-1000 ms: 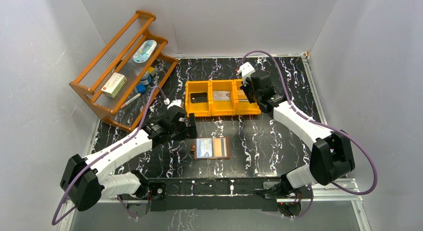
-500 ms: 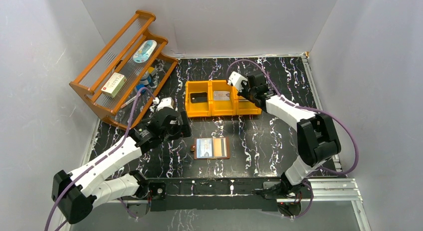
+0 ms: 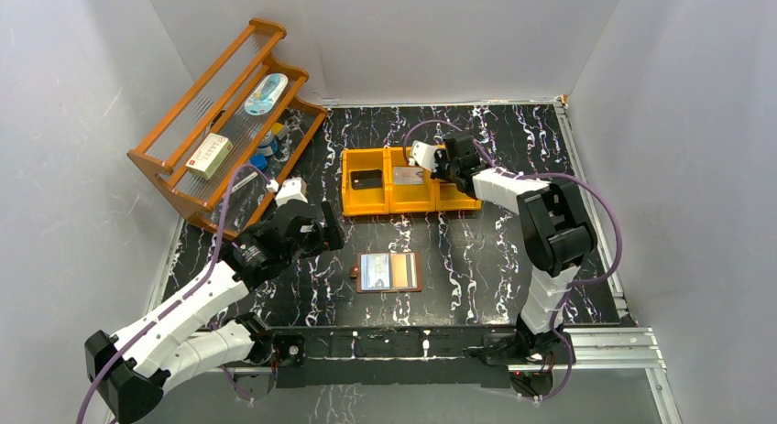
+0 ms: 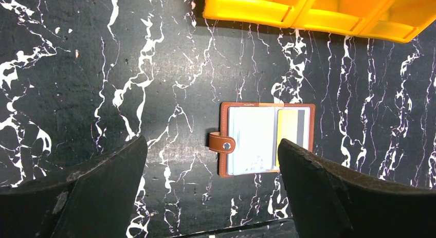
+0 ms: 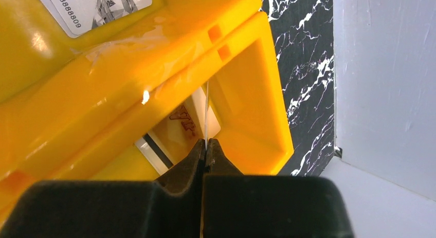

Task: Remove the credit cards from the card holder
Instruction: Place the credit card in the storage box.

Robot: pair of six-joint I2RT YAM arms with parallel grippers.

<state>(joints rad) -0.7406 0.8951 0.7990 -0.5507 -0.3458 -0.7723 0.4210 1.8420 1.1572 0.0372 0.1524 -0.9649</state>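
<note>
The card holder (image 4: 265, 139) lies open and flat on the desk (image 4: 77, 68), near the middle of the front edge, with its little snap tab sticking out to one side. One pocket inside is so shiny and pale that I cannot tell what is in it. The other pocket shows a striped card (image 4: 289, 135), yellow and grey, tucked in. The left claw (image 4: 212, 145) is up off the desk just beside the holder, with its two fingers (image 4: 97, 191) spread wide and nothing between them. Only the finger ends show in its own camera. An orange bin (image 3: 408, 206) with three boxes sits toward the back edge. A black card (image 3: 365, 178) lies in the left box and a grey card (image 3: 408, 175) in the middle one. The right claw (image 5: 205, 145) is over the right end of the bin and hides that box from above. Its fingers are pressed shut on a thin card (image 5: 206, 109), seen edge-on as one pale line, so its colour cannot be told. Under it lies a tan card (image 5: 181, 116) with some writing, partly hidden by the bin wall. A wooden rack (image 3: 220, 122) stands at the back left corner; most things on it are too small to make out.
</note>
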